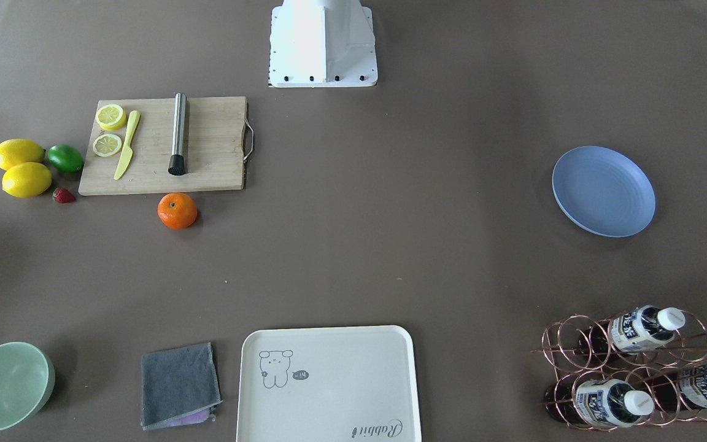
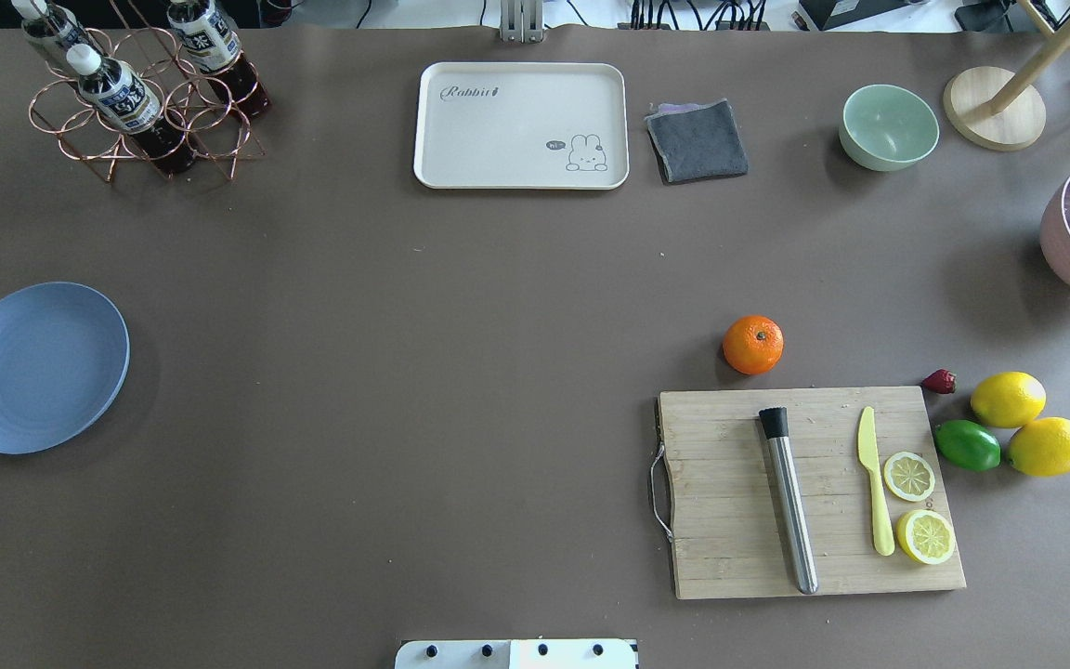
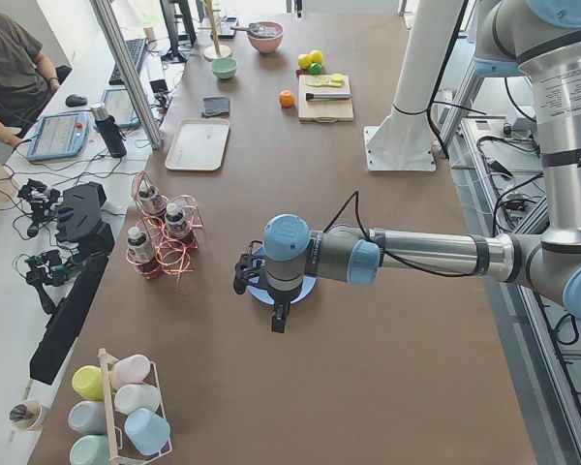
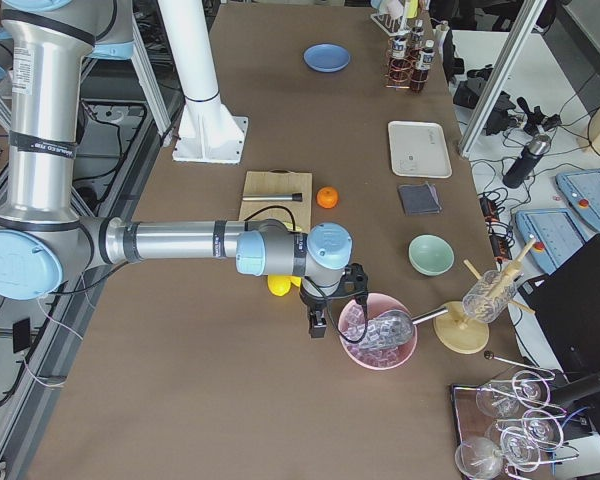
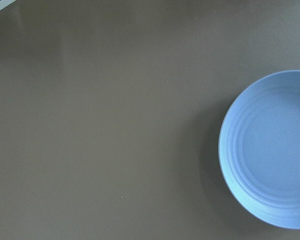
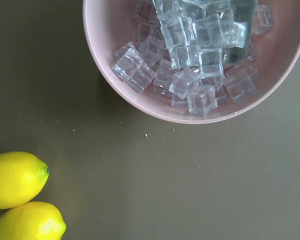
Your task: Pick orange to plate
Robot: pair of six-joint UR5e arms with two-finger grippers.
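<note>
The orange (image 2: pixel 753 345) rests on the table just beyond the cutting board's far edge, and shows again in the front view (image 1: pixel 177 210). Far across the table on my left side lies the blue plate (image 2: pixel 36 367), with nothing on it (image 5: pixel 270 150). My left gripper (image 3: pixel 279 316) hangs above the plate's near rim and appears only in the left side view, so I cannot tell if it is open or shut. Near the pink ice bowl, my right gripper (image 4: pixel 317 325) shows in the right side view, but I cannot tell its state either.
A wooden cutting board (image 2: pixel 814 492) carries a metal muddler, a yellow knife and lemon slices. Two lemons (image 2: pixel 1009 399), a lime (image 2: pixel 967 445) and a strawberry lie beside it. A pink bowl of ice (image 6: pixel 200 60), green bowl (image 2: pixel 889 126), cream tray (image 2: pixel 521 125), grey cloth and bottle rack (image 2: pixel 140 93) stand along the far edge.
</note>
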